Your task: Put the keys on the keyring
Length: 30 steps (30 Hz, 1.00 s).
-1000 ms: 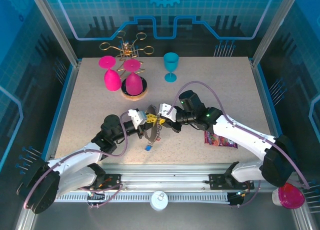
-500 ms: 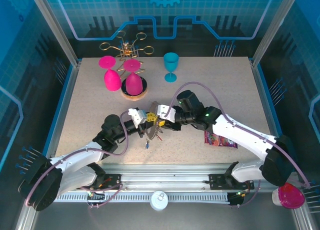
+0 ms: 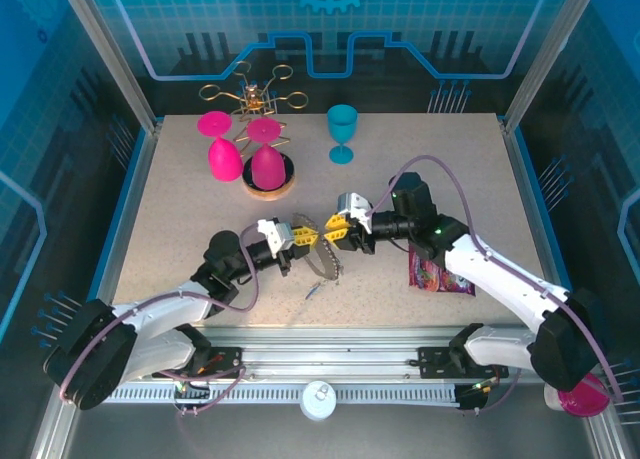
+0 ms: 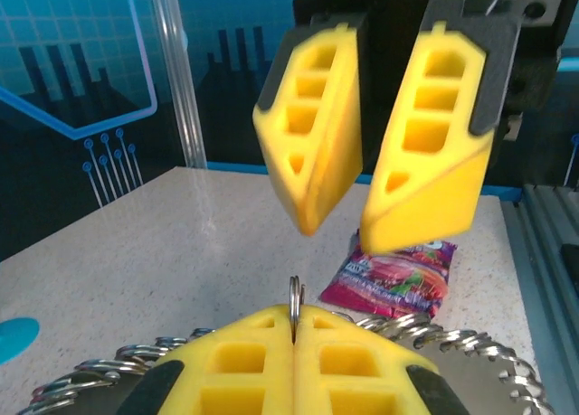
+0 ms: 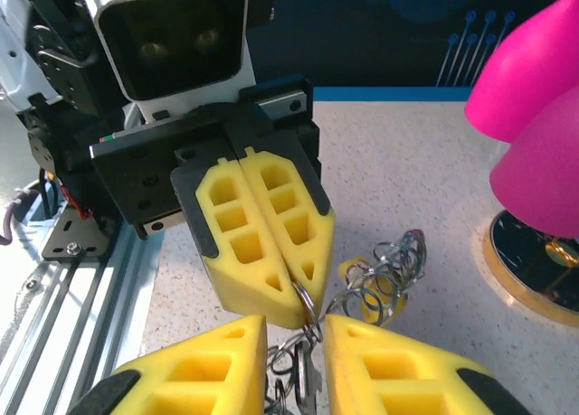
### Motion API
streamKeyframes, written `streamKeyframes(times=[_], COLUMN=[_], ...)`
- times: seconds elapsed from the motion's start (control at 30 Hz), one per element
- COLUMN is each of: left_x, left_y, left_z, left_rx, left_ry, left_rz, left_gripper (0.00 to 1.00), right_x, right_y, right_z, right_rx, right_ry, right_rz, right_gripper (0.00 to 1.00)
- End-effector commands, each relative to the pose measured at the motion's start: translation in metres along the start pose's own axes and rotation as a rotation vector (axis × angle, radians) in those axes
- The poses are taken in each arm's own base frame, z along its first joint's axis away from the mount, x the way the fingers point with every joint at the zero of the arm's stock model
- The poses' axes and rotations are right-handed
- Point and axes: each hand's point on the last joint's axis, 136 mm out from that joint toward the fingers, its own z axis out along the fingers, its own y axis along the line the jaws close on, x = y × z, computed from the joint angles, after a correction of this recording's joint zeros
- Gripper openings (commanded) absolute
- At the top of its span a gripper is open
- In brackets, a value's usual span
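Roughly mid-way along the front edge of the bench [image 3: 190, 204], left gripper [image 3: 303, 235] pinches a thin silvery ring of the keyring [image 3: 322, 262], grey loop hanging in plain view under fingers, right gripper [image 3: 336, 231] spread just beside, tiny blue key [image 3: 313, 290] barely readable below.

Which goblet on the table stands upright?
The teal goblet, right of the gold rack; both pink goblets are upside down, bases up.
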Motion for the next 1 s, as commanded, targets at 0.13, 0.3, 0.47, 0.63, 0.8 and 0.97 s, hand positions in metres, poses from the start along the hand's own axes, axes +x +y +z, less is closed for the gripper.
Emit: streamKeyframes(times=[0.13, 0.3, 0.47, 0.63, 0.8, 0.97], left_x=[-0.025, -0.024, -0.024, -0.023, -0.024, -0.024], left_y=[-0.009, -0.011, -0.011, -0.01, -0.011, -0.01], left_z=[-0.002, -0.001, -0.001, 0.0, 0.001, 0.002], left_rx=[0.061, 0.073, 0.077, 0.079, 0.083, 0.085], left_ry=[-0.111, -0.108, -0.106, -0.102, -0.107, -0.111], left_rz=[0.032, 0.026, 0.023, 0.02, 0.016, 0.012], left_gripper=[0.0, 0.0, 0.0, 0.0, 0.0, 0.0], right_x=[0.011, 0.013, 0.011, 0.007, 0.007, 0.007], right_y=[-0.007, -0.007, -0.004, -0.003, -0.002, -0.002], right_z=[0.001, -0.001, 0.0, 0.003, 0.007, 0.011], right_rx=[0.003, 0.002, -0.022, -0.039, -0.054, -0.074], right_ry=[-0.006, -0.006, -0.021, -0.034, -0.033, -0.032], right_rz=[0.024, 0.032, 0.031, 0.029, 0.025, 0.025], right_gripper=[0.24, 0.24, 0.23, 0.23, 0.21, 0.06])
